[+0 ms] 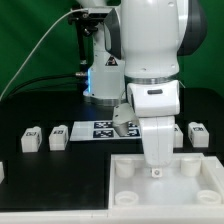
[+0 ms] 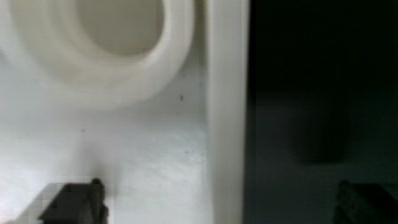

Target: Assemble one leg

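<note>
Several small white legs lie on the black table: two at the exterior view's left and two at its right. My gripper hangs low over the far edge of the large white square part. In the wrist view the gripper is open and holds nothing. One fingertip is over the white part's surface, below a round corner socket. The other fingertip is over the dark table. The part's edge runs between them. No leg shows in the wrist view.
The marker board lies on the table behind the white square part, between the legs. The robot's base stands at the back. Another small white piece sits at the exterior view's left edge.
</note>
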{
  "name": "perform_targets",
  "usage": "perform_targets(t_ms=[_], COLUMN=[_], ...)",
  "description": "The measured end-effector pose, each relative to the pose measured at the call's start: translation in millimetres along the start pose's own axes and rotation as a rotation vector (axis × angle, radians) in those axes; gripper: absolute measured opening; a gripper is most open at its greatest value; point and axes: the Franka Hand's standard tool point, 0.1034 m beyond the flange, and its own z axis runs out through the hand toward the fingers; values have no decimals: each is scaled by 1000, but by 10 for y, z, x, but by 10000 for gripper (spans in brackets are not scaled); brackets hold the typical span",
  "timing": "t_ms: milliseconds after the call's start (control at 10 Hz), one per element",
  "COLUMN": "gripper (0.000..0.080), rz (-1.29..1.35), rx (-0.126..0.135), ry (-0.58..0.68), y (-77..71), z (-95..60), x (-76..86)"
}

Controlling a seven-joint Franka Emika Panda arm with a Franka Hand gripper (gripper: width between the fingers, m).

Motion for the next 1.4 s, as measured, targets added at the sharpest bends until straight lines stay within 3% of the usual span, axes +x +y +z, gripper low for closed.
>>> perform_targets(t_ms=[300,600,800,900,1100,1400], gripper=[649,649,649,649,649,649], rz=[14,233,532,691,919,1200], rx=[-2,-43,-57,-56,-43,-21], ry=[0,1,9,24,52,70], y=[2,-81,-162,-240,-393,-398], z=[-11,-359,-618,-658,-610,-607], x=[5,251,544,720,892,909])
